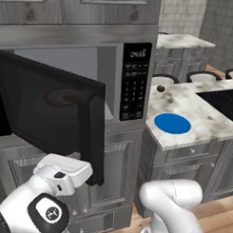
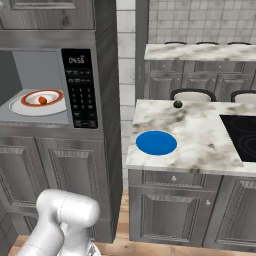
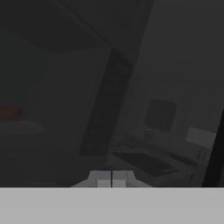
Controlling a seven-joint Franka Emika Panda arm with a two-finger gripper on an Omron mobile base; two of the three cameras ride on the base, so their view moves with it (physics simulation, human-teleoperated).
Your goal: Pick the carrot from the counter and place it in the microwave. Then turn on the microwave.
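Observation:
The microwave (image 2: 35, 85) stands open, and the small orange carrot (image 2: 42, 100) lies on the white, red-ringed plate (image 2: 25, 106) inside it. Its keypad panel (image 1: 135, 81) with a lit display is right of the cavity. The dark glass door (image 1: 47, 111) swings out halfway toward me. My hand (image 1: 64, 172) sits low against the door's outer face near its free edge. In the hand view my gripper (image 3: 111, 178) is shut with nothing in it. Through the dark glass it looks at the plate's faint red rim (image 3: 8, 112) and the keypad (image 3: 105, 109).
A round blue plate (image 2: 156, 142) lies on the marble counter (image 2: 200, 135) right of the microwave, with a small dark round thing (image 2: 177, 104) at the counter's back edge. A black cooktop (image 2: 240, 135) sits at far right. Grey cabinets (image 2: 55, 170) stand below the microwave.

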